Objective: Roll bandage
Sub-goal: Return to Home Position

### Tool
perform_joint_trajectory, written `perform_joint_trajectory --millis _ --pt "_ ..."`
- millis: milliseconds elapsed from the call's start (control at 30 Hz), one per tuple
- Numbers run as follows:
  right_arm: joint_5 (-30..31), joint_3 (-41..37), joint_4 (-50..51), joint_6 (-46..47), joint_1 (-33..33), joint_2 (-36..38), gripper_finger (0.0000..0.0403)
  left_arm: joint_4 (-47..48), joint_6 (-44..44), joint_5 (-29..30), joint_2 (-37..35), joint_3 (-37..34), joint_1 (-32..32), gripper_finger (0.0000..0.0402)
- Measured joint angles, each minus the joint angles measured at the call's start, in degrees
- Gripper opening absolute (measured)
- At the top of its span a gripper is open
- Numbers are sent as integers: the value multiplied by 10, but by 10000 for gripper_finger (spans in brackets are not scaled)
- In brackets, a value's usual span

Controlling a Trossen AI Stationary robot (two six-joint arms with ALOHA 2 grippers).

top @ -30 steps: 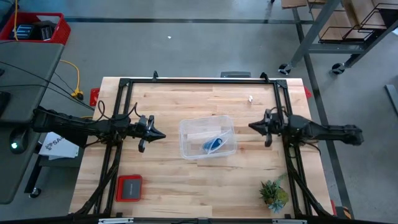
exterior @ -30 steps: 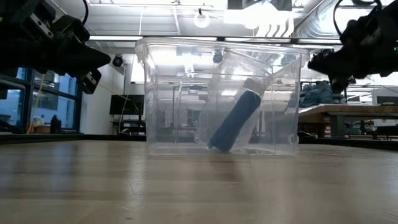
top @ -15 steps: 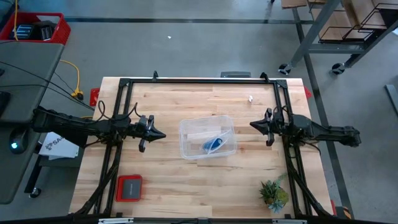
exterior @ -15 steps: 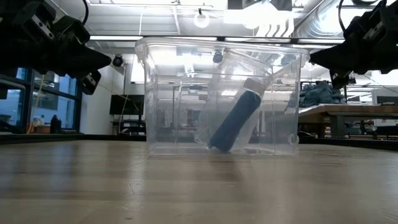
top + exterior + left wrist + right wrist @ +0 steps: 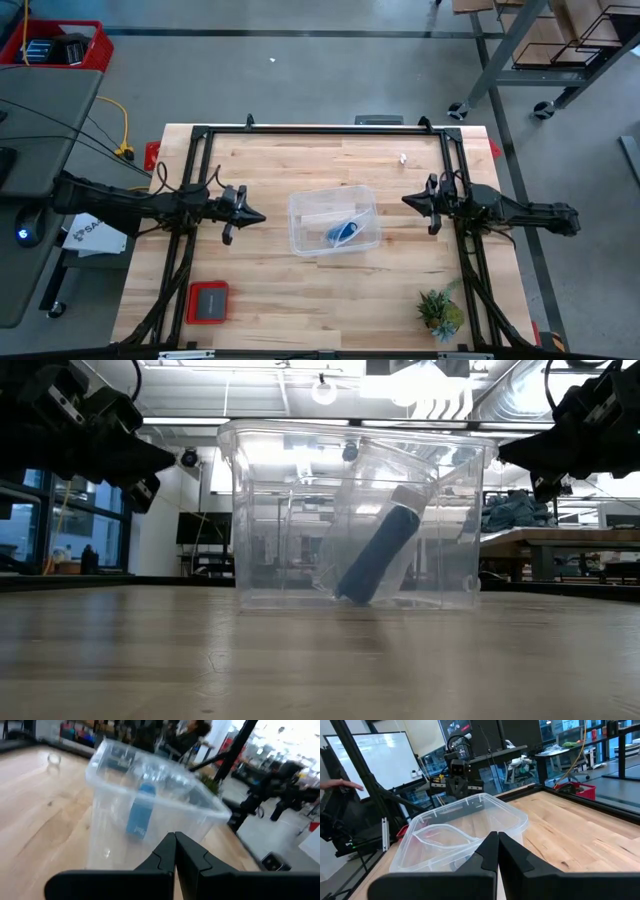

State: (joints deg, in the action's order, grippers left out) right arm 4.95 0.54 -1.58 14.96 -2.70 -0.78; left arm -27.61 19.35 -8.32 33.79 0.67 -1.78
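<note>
The bandage is a compact bright blue roll inside the clear plastic tub at the table's middle. In the low view the bandage leans tilted, its lower end on the tub floor. It also shows in the left wrist view. My left gripper is shut and empty, left of the tub and above the table. My right gripper is shut and empty, right of the tub. The shut fingertips show in the left wrist view and the right wrist view.
A clear bag or liner lies in the tub beside the roll. A red and grey box sits at the near left, a small green plant at the near right. A black frame runs along the table's far edge and sides.
My right gripper has risen slightly. The bandage and tub have stayed where they were.
</note>
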Motion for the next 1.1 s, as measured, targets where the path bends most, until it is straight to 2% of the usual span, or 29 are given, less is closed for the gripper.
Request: perform_joint_trajectory --millis 333,567,867,1100 --pt "0 0 0 0 0 0 0 173 -33 0 -202 0 -1 0" --pt "0 0 0 0 0 0 0 252 -151 2 -296 0 -1 0" --pt "0 0 0 0 0 0 0 261 -182 22 -335 1 -1 0" --pt "0 0 0 0 0 0 0 264 -138 24 -332 1 -1 0"
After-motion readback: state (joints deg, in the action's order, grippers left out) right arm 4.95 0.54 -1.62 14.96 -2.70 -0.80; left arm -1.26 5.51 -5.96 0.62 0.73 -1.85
